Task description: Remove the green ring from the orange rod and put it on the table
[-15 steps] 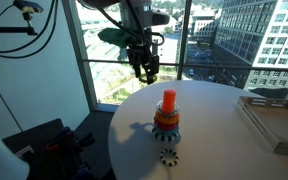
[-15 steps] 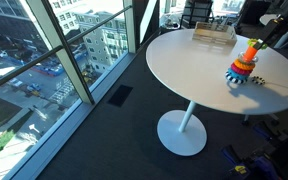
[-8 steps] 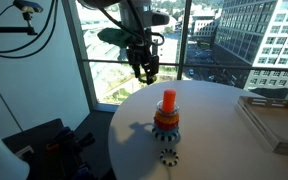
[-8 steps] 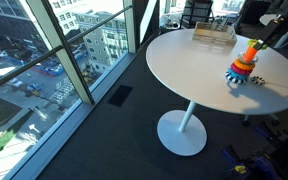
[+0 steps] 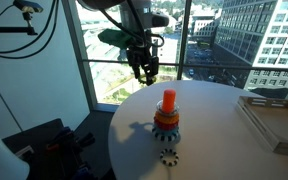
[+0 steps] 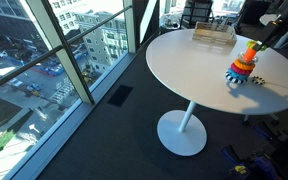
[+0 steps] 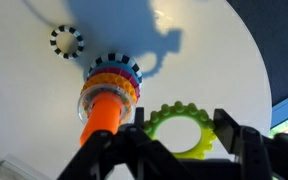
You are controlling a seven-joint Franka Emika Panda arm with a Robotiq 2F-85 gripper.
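Note:
In the wrist view my gripper (image 7: 179, 131) is shut on the green ring (image 7: 179, 110), a knobbly yellowish-green ring held flat between the two black fingers. The orange rod (image 7: 104, 115) stands upright just left of it, with coloured rings (image 7: 112, 76) stacked round its base. In an exterior view the gripper (image 5: 145, 68) hangs well above the white table (image 5: 214, 110), behind and to the left of the rod (image 5: 169, 99). The rod (image 6: 250, 45) and the table (image 6: 189, 60) also show in the other exterior view.
A small black-and-white striped ring (image 7: 67, 40) lies on the table beside the stack and shows in both exterior views (image 5: 168, 155) (image 6: 257, 80). A flat grey tray-like box (image 5: 274, 120) (image 6: 212, 36) sits at the table's edge. Large windows stand behind the table.

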